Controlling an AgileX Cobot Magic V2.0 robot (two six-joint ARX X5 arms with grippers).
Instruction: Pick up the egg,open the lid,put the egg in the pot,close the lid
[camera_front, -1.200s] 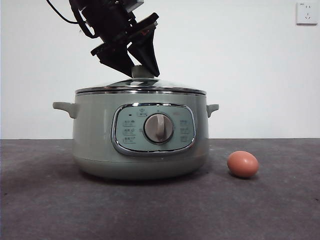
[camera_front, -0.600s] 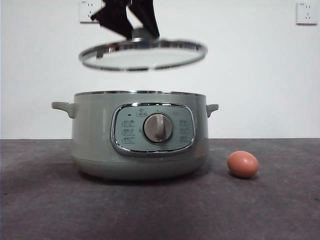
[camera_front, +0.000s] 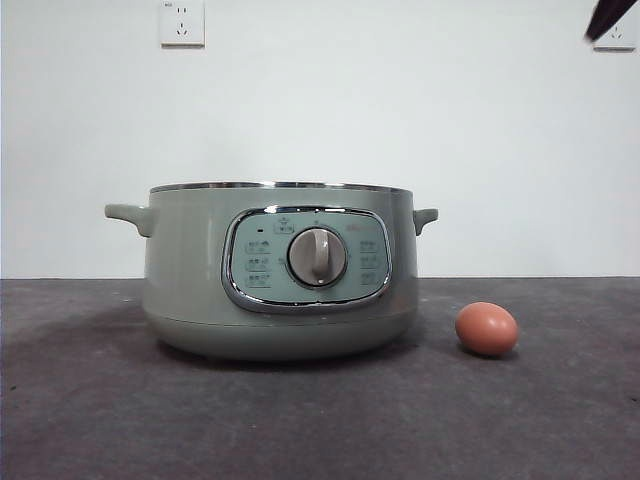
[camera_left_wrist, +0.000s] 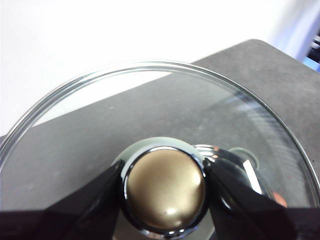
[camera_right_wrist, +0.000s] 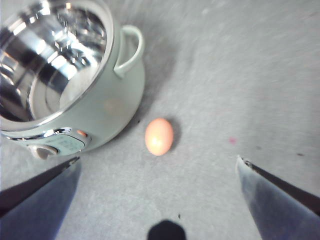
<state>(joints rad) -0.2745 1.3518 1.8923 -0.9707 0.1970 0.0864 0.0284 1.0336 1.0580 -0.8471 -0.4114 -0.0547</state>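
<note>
The pale green pot (camera_front: 190, 270) stands open on the dark table, its chrome rim bare. The reddish-brown egg (camera_front: 486, 329) lies on the table just right of it. My left gripper (camera_left_wrist: 165, 172) is shut on the knob (camera_left_wrist: 165, 187) of the clear glass lid (camera_left_wrist: 150, 100) and holds it up in the air, out of the front view. My right gripper (camera_right_wrist: 158, 160) is open wide, high above the egg (camera_right_wrist: 159, 136) and beside the open pot (camera_right_wrist: 107, 107). It shows in the front view only as a black tip (camera_front: 608, 18) at the top right corner.
The dark grey table (camera_front: 320, 420) runs to a white wall with two sockets (camera_front: 182, 22). The pot's shiny steel inner bowl (camera_right_wrist: 50, 55) looks empty. Bare table lies around the egg.
The left gripper has lifted the lid off the pot and carried it up out of the front view. A black arm tip has come in at the top right corner.
</note>
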